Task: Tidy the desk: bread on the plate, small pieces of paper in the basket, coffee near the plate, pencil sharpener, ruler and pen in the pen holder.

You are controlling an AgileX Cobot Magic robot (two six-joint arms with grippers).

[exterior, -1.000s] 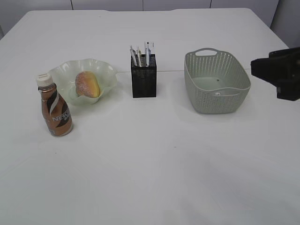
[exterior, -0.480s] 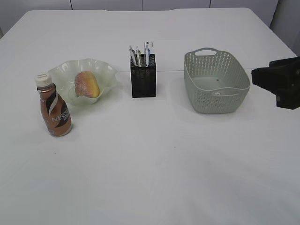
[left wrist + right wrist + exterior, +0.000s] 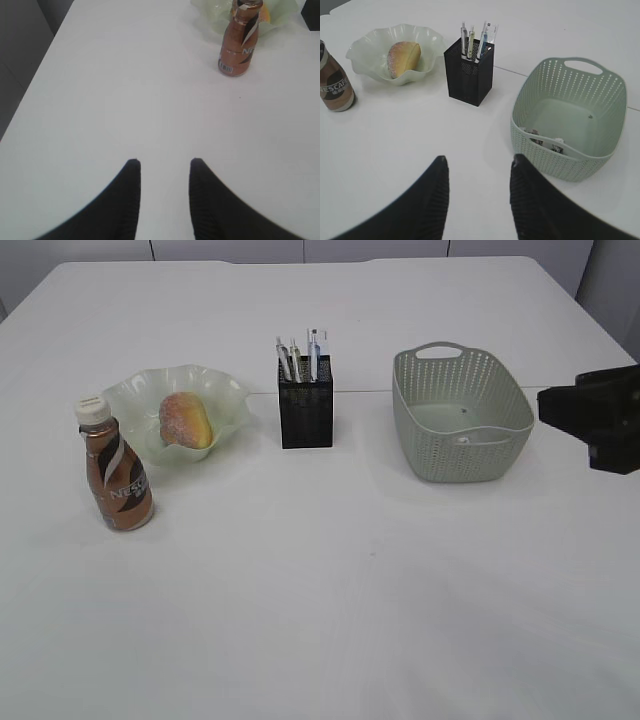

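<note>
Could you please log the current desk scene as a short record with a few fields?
bread: on the plate, bread lying in its middle
coffee bottle: upright, just in front of the plate's left side
pen holder: upright, pens standing in it
basket: small paper pieces inside, by its near wall
left gripper: open, empty, above bare table
right gripper: open, empty, in front of the basket

Bread [image 3: 186,419] on wavy plate [image 3: 225,392], coffee bottle [image 3: 116,468] upright beside it.
</note>
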